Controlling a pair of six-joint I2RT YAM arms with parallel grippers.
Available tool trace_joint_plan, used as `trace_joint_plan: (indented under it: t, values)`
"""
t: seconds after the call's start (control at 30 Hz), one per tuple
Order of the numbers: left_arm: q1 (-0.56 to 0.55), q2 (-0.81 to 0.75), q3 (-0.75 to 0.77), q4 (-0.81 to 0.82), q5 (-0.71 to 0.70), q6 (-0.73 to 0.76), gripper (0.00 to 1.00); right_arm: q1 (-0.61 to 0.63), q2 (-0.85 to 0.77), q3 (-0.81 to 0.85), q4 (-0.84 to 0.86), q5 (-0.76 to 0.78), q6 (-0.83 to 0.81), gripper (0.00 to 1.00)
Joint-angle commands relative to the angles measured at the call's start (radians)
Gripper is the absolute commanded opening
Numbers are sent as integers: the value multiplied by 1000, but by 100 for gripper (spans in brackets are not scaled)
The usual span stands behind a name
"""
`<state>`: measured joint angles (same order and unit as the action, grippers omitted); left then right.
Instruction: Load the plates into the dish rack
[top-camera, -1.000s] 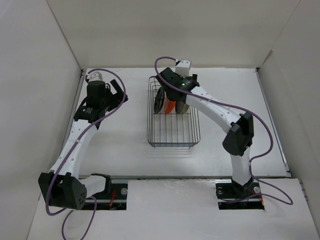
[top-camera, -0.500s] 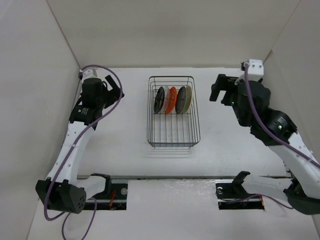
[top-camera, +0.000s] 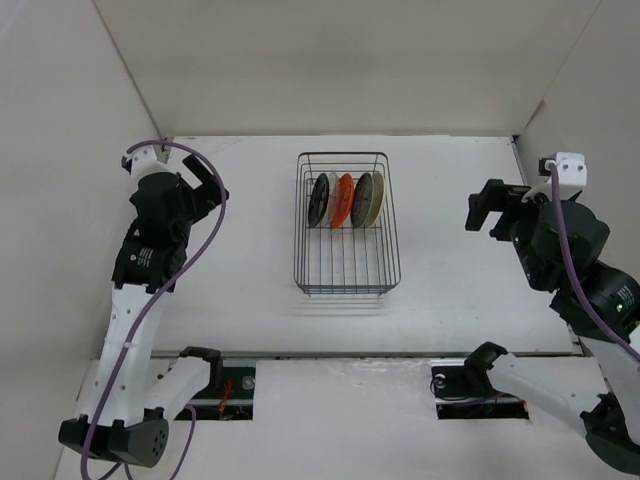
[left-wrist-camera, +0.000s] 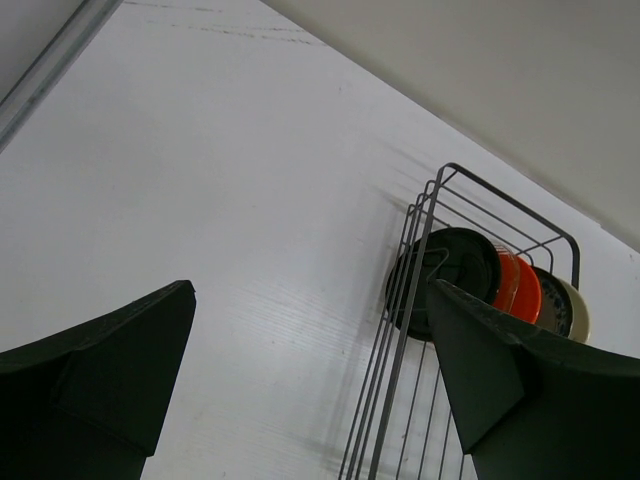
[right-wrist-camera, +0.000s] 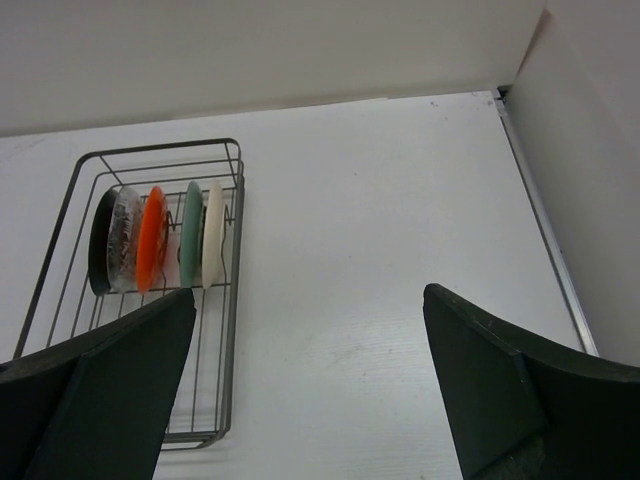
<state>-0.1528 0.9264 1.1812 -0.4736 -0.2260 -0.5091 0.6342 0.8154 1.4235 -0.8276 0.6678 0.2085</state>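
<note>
1. Dish rack (top-camera: 346, 291): black wire basket, mid worktop (top-camera: 250, 250), long side running near to far.
2. All five plates are in the rack, standing on edge in one row across its far half.
3. Row order, left to right: black plate (top-camera: 320, 200), clear glass plate (right-wrist-camera: 124, 240), orange plate (top-camera: 343, 200), teal plate (right-wrist-camera: 191, 235), cream plate (top-camera: 374, 198).
4. The plates sit close together. Can't tell from the pictures whether neighbours touch.
5. Near half of the rack shows bare wire floor only.
6. Left gripper (left-wrist-camera: 310, 295): far-left over the worktop, well apart from the rack, jaws spread wide, nothing between them.
7. Right gripper (right-wrist-camera: 307, 295): at the right side of the worktop, well apart from the rack, jaws spread wide, nothing held.
8. Both wrist views look toward the rack.
</note>
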Motion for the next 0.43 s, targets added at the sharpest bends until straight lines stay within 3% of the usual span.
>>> trace_joint_plan:
  t: [0.0, 0.4]
  values:
    - [4, -47, 55, -14, -24, 3, 100, -8, -2, -5, -15, -8, -37, 100]
    - [4, -57, 98, -56, -76, -6, 100, -8, -30, -3, 5, 12, -46, 100]
